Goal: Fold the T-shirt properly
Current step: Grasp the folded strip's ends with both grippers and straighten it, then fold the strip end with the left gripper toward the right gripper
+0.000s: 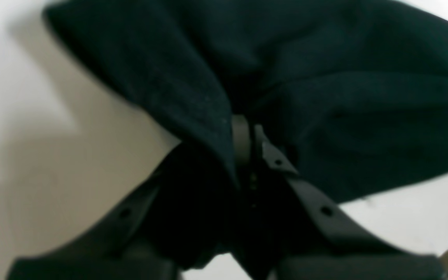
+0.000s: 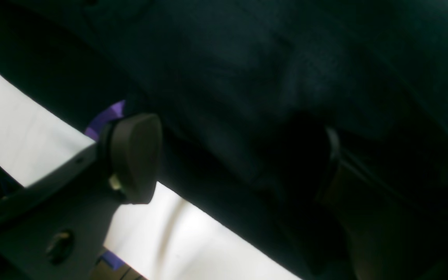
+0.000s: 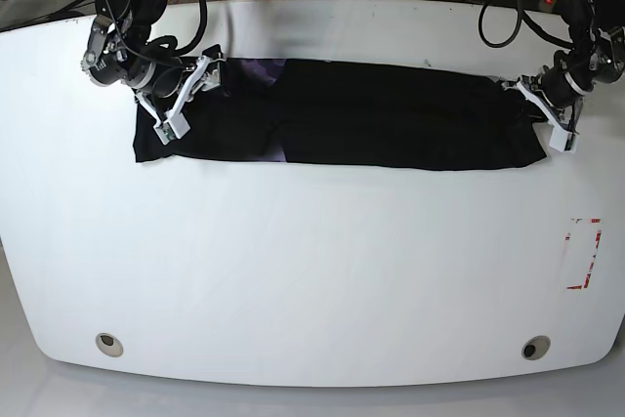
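The T-shirt (image 3: 391,129) is lying lengthwise between both arms; the left gripper (image 1: 247,144) is clamping its end, the right gripper (image 2: 228,155) is straddling the collar end, jaws apart.

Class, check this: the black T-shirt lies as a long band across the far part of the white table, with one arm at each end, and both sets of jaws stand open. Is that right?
Not quite. Only the right gripper has its jaws open, straddling the T-shirt. The left gripper has its jaws shut on the cloth, as the left wrist view shows. The rest holds: a long band across the far part of the white table, one arm at each end.
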